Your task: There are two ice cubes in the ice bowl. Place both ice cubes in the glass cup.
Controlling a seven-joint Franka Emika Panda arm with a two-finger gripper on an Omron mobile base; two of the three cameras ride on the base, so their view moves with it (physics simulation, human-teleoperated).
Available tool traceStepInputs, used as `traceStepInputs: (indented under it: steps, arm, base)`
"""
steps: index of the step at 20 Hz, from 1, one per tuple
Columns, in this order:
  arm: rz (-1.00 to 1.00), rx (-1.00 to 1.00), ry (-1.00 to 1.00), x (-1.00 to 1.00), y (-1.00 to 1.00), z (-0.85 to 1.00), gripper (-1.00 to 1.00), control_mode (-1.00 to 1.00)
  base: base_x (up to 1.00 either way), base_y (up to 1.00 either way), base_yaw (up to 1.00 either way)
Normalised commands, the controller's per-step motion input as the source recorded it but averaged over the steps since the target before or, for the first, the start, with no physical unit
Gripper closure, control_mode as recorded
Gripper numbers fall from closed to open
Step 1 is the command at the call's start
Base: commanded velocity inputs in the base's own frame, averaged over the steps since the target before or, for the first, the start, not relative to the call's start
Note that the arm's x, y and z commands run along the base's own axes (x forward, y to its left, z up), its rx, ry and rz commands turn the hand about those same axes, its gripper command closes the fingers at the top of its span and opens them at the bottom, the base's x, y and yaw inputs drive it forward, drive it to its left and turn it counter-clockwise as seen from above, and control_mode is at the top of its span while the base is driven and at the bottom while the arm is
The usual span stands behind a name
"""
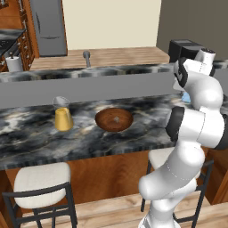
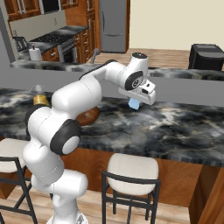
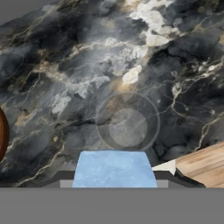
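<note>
Ice cube in my grip.
My gripper [image 2: 134, 104] clasps an ice cube [image 3: 114, 169] (pale blue) above the marble counter [image 2: 175, 122], near its front edge.

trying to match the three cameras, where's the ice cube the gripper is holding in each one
Left base view: ice cube, a blue sliver at right, beside the arm's elbow.
Right base view: ice cube at centre, under the gripper, above the counter.
Hand view: ice cube bottom centre.
Shared landmark: wooden bowl, left of the cube throughout.
</note>
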Motion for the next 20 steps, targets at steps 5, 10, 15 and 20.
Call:
traceStepInputs:
  steps: [5,10,15,20]
  arm:
    - [0.01,0.0,0.0,0.09,-0.18,0.0,1.0,-1.0]
    - [0.03,0.0,0.0,0.01,-0.43,0.0,1.0,-1.0]
    - [0.01,0.0,0.0,0.0,-0.11,0.0,1.0,-1.0]
    - [0.0,0.0,0.0,0.0,0.0,0.0,1.0,-1.0]
  base:
    - [0.0,0.0,0.0]
    - [0.0,0.0,0.0]
    - [0.0,0.0,0.0]
    - [0.0,0.0,0.0]
